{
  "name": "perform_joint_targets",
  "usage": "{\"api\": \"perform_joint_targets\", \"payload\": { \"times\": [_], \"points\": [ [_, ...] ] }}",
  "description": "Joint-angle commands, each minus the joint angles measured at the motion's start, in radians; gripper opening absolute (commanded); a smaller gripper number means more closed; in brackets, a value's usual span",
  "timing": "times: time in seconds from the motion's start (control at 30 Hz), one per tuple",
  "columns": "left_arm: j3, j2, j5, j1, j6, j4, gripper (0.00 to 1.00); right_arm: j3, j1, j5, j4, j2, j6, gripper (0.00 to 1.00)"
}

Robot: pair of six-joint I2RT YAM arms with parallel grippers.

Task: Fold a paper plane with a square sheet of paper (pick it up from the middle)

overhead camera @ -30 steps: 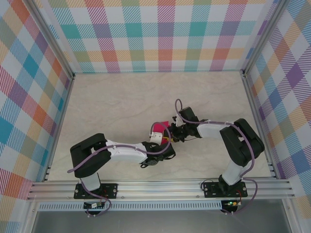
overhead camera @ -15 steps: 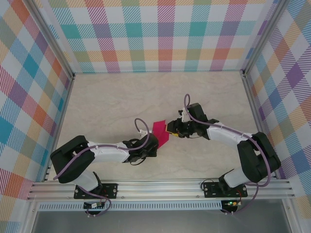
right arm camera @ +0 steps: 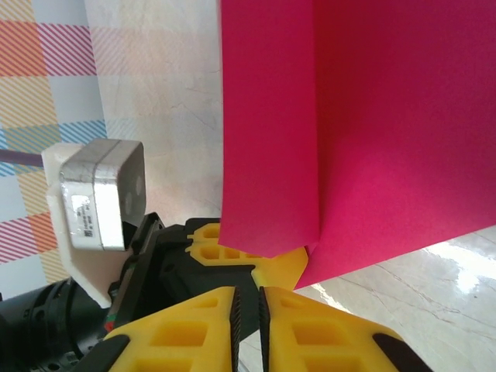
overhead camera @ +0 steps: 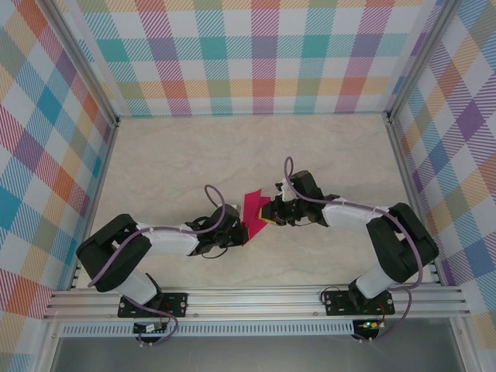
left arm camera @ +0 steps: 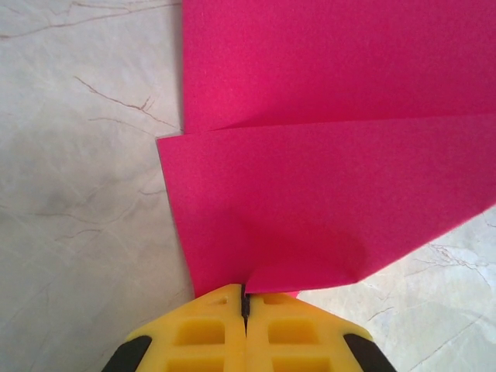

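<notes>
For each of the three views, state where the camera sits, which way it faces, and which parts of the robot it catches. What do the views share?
Top external: above and behind the bases, looking down on the table; both arms, left end effector and right end effector flanking the pink paper.
Left wrist: looks along its shut yellow fingers pinching the paper's edge.
Right wrist: faces the paper and left end effector; own fingers, a slit apart, at bottom.
Shared: all show the paper.

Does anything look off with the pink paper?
Yes. The pink paper, pinched at its edge by the left gripper, is folded unevenly: the near layer's side edge slants away from the layer behind.
</notes>
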Motion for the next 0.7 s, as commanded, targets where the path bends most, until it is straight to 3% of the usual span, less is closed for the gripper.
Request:
{"api": "perform_joint_targets", "payload": {
  "times": [0.0,0.33,0.67],
  "points": [
    [-0.025,-0.007,0.053,0.029,0.010,-0.001,0.00,0.027,0.020,-0.048,0.077,0.046,0.018,0.15],
    [-0.036,-0.016,0.108,0.069,0.014,0.008,0.00,0.082,0.038,-0.089,0.167,0.153,0.060,0.13],
    [-0.022,-0.019,0.122,0.086,0.034,-0.028,0.00,0.139,0.040,-0.060,0.146,0.240,0.068,0.12]
  ]
}}
